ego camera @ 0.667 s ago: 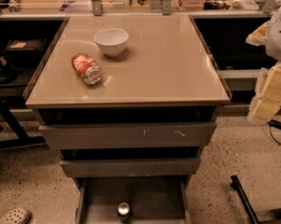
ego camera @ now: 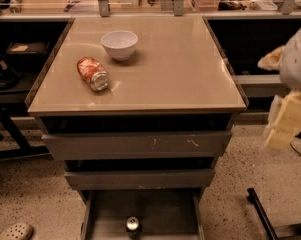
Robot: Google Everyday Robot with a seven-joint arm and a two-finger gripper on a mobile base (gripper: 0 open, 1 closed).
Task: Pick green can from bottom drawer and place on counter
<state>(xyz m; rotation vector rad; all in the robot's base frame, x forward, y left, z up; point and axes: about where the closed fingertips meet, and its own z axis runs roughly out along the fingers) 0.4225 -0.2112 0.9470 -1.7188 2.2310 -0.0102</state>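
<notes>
The green can (ego camera: 133, 224) stands upright in the open bottom drawer (ego camera: 105, 219), near its front middle; I see mostly its silver top. The counter (ego camera: 175, 64) is the beige tabletop over the grey drawer unit. My gripper (ego camera: 285, 120) hangs at the right edge of the view, beside the counter's right side and higher than the tabletop, far from the can. It looks pale yellow and blurred. The arm (ego camera: 297, 59) rises above it.
A white bowl (ego camera: 119, 44) and a crushed orange-red can (ego camera: 93, 74) sit on the counter's left half. Two wider grey drawers (ego camera: 140, 145) are partly out above the bottom one. A dark frame leg (ego camera: 262, 216) stands at lower right, a shoe (ego camera: 12, 231) at lower left.
My gripper has dropped a little lower at the right side and is blurred with motion. The cans, bowl and drawers have not moved.
</notes>
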